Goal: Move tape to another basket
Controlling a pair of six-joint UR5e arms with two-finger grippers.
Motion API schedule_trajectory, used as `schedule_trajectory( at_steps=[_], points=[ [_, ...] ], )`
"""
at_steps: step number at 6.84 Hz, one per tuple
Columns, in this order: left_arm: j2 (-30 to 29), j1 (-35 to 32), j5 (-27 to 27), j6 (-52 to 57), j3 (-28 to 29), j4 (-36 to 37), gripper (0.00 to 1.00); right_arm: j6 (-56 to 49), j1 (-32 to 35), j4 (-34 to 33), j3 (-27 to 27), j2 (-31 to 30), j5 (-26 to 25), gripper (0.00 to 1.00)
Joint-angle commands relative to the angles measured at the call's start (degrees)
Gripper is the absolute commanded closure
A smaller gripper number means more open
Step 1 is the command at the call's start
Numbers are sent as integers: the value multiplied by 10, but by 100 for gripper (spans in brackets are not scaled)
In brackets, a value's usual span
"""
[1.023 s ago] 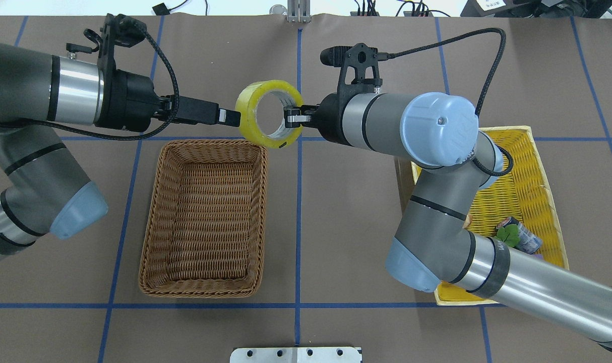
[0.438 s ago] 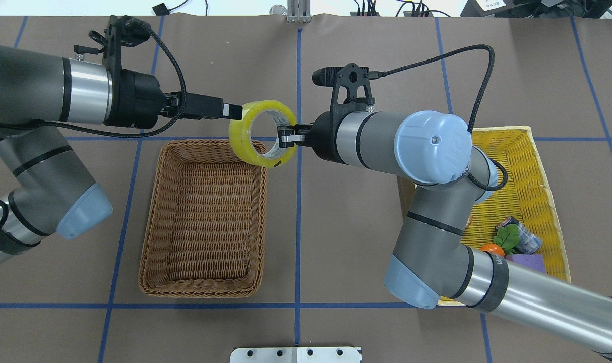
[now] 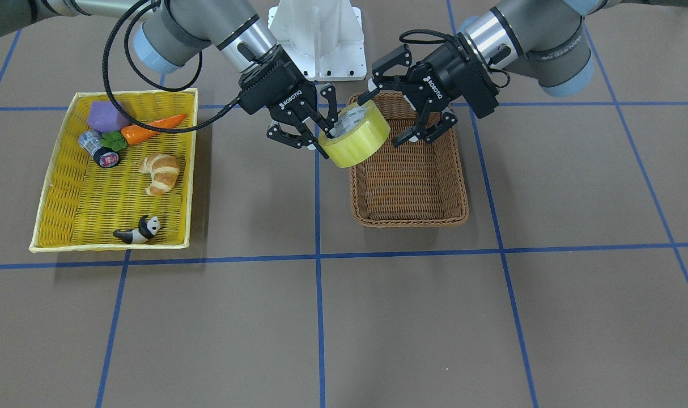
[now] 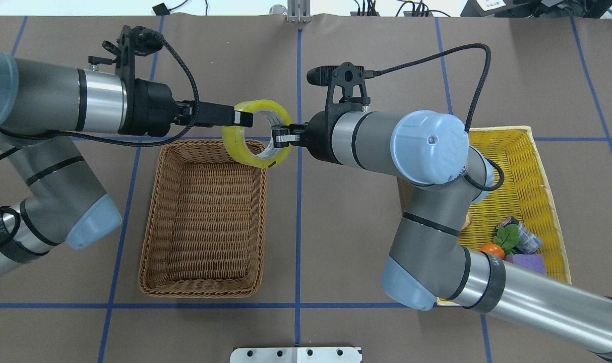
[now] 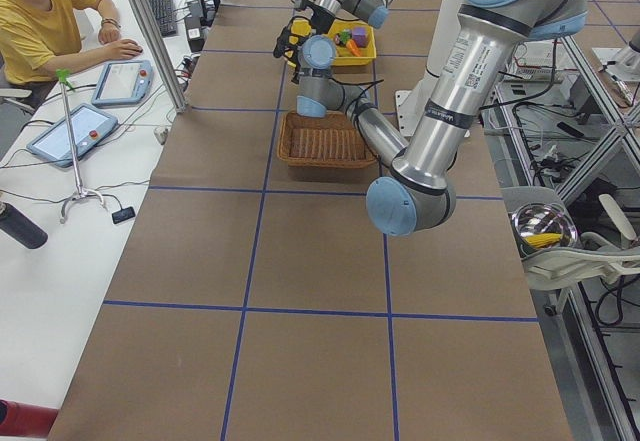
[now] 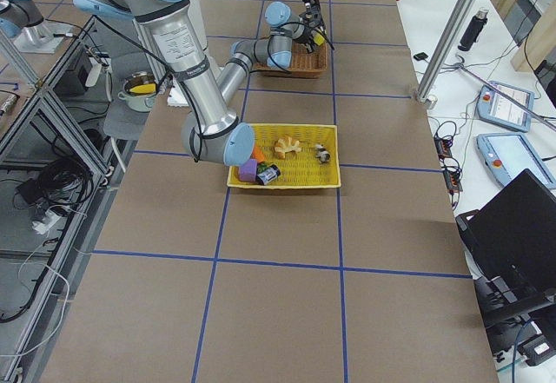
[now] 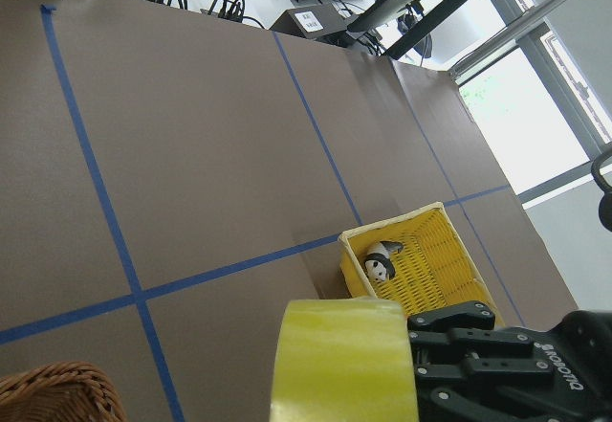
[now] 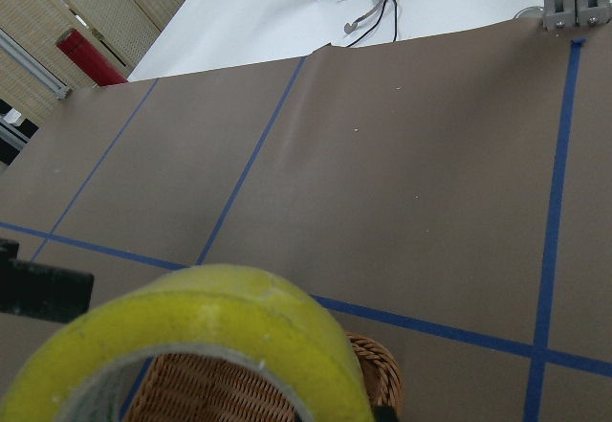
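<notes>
In the front view, the tape (image 3: 358, 141) is held in the air by the right gripper (image 3: 321, 127), whose fingers are pinched on the tape's wall, one of them inside the core. The left gripper (image 3: 385, 116) is spread wide, just beside the tape's other side. The tape is seen over the rim of the basket (image 3: 409, 218). From overhead, the tape is seen between both grippers, above one corner of the basket. In the left wrist view, a yellow tray (image 7: 430, 250) is seen beyond the tape.
</notes>
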Motion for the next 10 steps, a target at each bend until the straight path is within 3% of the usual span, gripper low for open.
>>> schedule_trajectory(
  at_steps=[1, 2, 3, 6, 7, 8, 9, 10],
  points=[
    [-2, 6, 5, 0, 3, 1, 4, -1, 0, 0, 0, 2, -1, 100],
    [-2, 6, 5, -15, 1, 0, 89, -2, 0, 2, 3, 2, -1, 100],
    [-1, 6, 6, -26, 0, -1, 100, 7, 0, 4, 13, -2, -6, 1],
    [4, 6, 6, -27, 3, 0, 100, 7, -2, 4, 71, -39, 13, 0],
    [5, 6, 7, -27, 10, 0, 100, 7, 6, 1, 96, -59, 34, 0],
    [9, 6, 6, -28, 10, 0, 100, 9, 42, -23, 97, -68, 89, 0],
    [14, 7, 6, -58, 12, -1, 100, 8, 109, -150, 98, -59, 146, 0],
    [17, 8, 6, -141, 12, -6, 100, -3, 159, -232, 94, -59, 168, 0]
  ],
)
